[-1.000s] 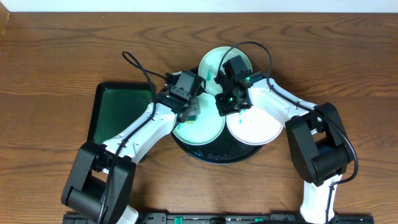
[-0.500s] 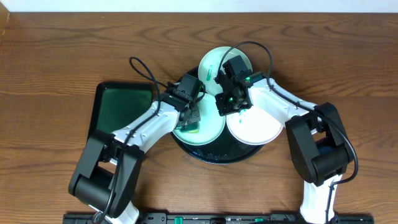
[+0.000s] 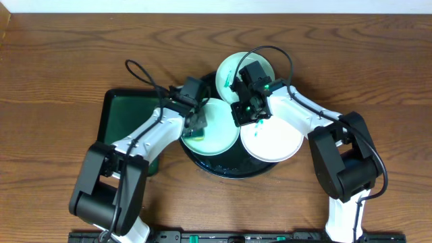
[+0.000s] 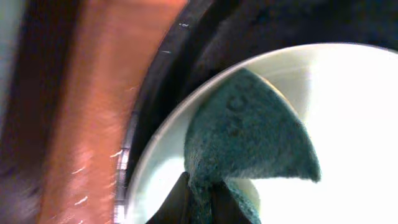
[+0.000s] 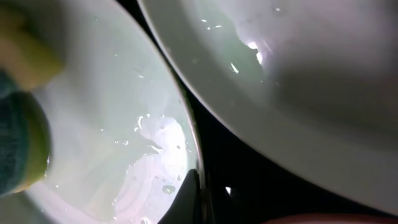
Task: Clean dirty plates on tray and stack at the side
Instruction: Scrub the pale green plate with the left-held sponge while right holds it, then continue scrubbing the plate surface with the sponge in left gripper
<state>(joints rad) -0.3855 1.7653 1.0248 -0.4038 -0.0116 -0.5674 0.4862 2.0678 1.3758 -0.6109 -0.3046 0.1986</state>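
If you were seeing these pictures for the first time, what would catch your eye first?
Two white arms meet over the round black tray mid-table, which carries three pale plates crowded together. The left gripper presses a teal sponge onto the left plate, while the right gripper, shut, sits at that plate's rim. A dark-green rectangular tray lies to the left.

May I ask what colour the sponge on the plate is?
Dark teal-green; the sponge shows best in the left wrist view.
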